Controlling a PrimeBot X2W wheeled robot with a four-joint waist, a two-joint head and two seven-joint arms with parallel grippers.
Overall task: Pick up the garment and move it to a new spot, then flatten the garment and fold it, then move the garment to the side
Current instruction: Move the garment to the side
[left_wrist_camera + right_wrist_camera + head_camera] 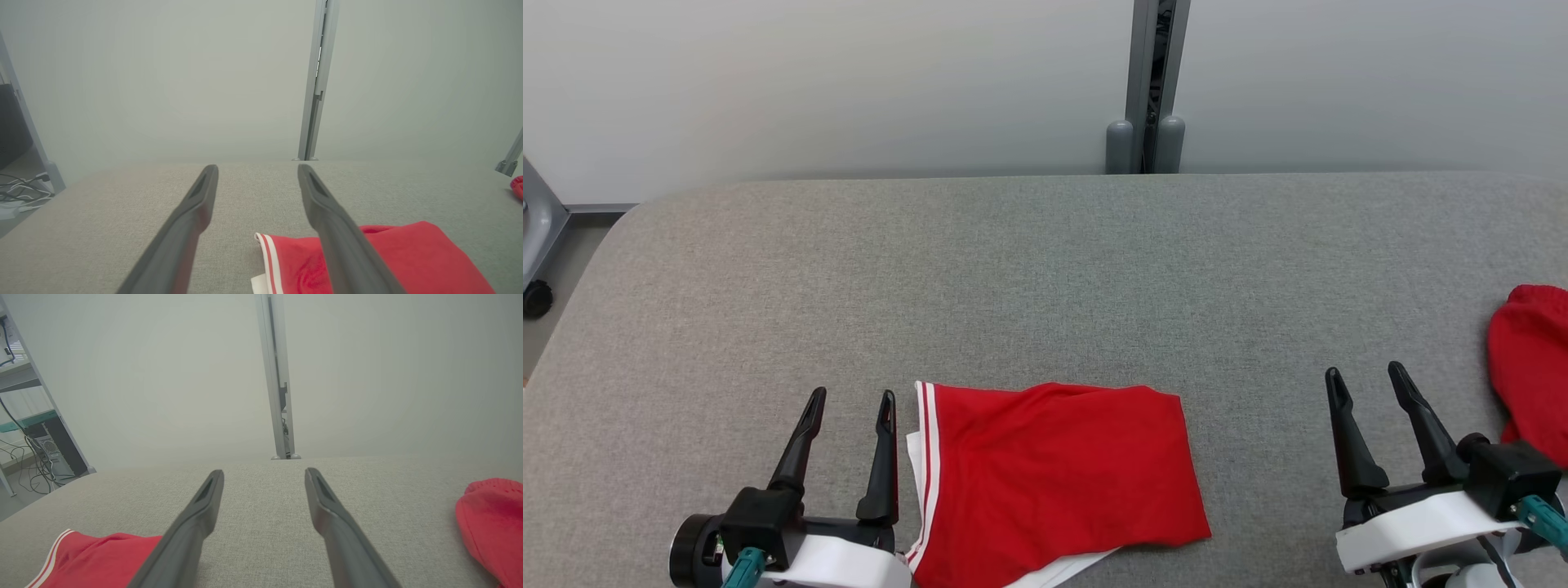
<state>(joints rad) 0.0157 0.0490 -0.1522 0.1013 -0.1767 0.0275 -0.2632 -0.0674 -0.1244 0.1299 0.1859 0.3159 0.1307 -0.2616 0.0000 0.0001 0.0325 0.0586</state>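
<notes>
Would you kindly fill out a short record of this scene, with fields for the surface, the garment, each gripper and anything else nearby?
surface: grey padded table
garment: red garment with white stripes, folded, lying at the table's near edge
left gripper: open, empty, close beside the garment's striped edge
right gripper: open, empty, apart from the garment
other item: red knit cloth at the table's right edge
background: grey post behind the table
</notes>
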